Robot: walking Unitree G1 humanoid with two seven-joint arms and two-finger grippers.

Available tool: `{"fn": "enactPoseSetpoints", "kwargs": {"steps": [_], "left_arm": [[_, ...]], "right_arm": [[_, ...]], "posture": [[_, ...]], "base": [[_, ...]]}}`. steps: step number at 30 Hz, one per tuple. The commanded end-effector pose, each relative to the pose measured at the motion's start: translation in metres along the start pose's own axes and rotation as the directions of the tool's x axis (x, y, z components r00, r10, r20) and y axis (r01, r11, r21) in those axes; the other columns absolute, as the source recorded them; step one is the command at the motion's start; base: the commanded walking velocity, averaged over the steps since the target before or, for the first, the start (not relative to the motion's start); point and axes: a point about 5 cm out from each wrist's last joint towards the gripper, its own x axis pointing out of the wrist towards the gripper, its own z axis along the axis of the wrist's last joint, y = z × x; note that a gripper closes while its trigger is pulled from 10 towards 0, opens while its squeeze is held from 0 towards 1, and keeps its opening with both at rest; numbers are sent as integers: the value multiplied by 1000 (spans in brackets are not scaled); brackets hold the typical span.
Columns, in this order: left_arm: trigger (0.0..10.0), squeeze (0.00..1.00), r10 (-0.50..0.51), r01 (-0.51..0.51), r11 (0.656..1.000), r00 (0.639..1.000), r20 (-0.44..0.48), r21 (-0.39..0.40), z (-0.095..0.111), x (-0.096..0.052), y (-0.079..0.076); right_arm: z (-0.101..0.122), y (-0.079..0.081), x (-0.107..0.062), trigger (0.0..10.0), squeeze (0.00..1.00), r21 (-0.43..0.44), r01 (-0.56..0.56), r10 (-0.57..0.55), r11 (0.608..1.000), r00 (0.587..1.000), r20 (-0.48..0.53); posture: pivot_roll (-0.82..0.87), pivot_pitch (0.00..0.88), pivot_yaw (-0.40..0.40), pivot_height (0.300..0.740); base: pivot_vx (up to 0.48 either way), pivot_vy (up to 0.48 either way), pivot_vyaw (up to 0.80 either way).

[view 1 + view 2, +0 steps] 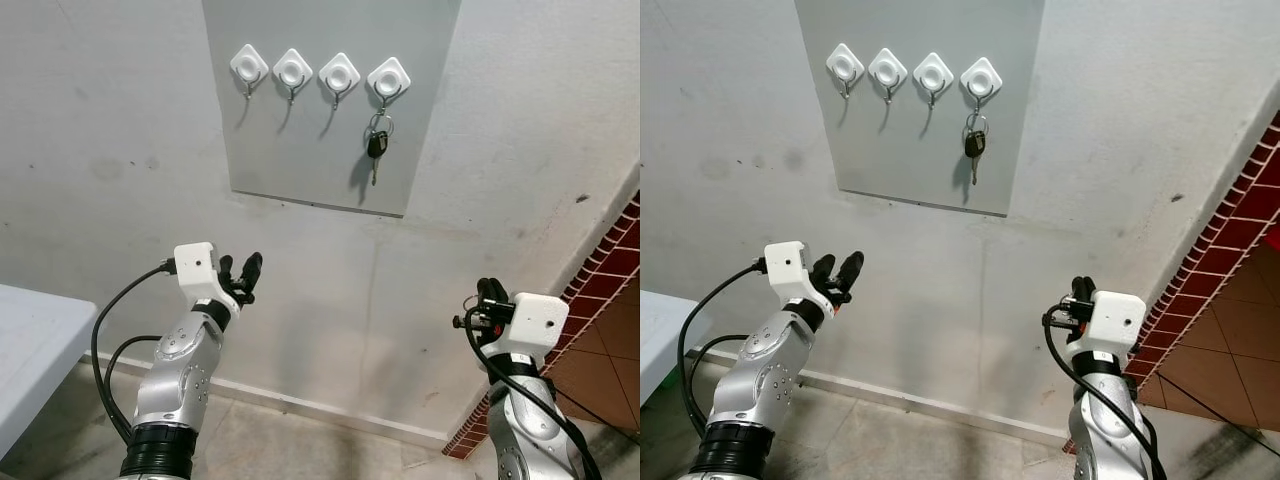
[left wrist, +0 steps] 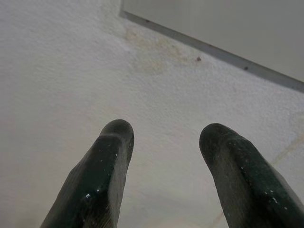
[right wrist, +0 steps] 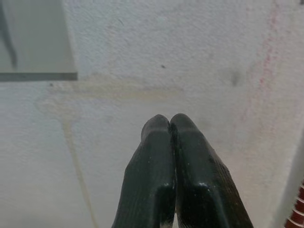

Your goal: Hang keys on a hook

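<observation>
1. Left gripper (image 2: 164, 142) fingers spread apart, nothing between them; raised in front of the wall (image 1: 120, 150), below the lower left corner of the grey panel (image 1: 330, 160).
2. Right gripper (image 3: 169, 124) fingers pressed together, tips touching, a key ring held; raised toward the wall, well right of the panel's lower edge.
3. Keys (image 1: 377, 145) hanging on the rightmost hook (image 1: 388, 78); ring over the hook, black-headed key pointing down.
4. Other three hooks in the row bare, the leftmost hook (image 1: 249, 66) included.
5. White table (image 1: 30, 340) edge at far left.
6. Brick strip (image 1: 610, 250) running diagonally at far right, tiled floor (image 1: 600, 370) beside it.
</observation>
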Motion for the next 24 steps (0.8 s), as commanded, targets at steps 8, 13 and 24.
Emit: {"fn": "enactPoseSetpoints", "kwargs": {"steps": [8,13,24], "left_arm": [[10000,0,-5,5,1000,1000,0,5,2,1,2],[10000,0,-9,9,1000,1000,-1,7,2,1,2],[10000,0,-20,20,1000,1000,-7,-1,1,3,-1]], "right_arm": [[1,8,0,10000,0,6,-23,23,1000,1000,-3],[1,9,-1,10000,0,7,-25,25,1000,1000,-8],[-2,8,0,10000,0,19,-8,9,1000,999,-44]], "posture": [[-30,0,28,740],[-31,0,29,740],[-35,0,29,740]], "base": [[0,396,0],[0,337,0],[0,273,-364]]}}
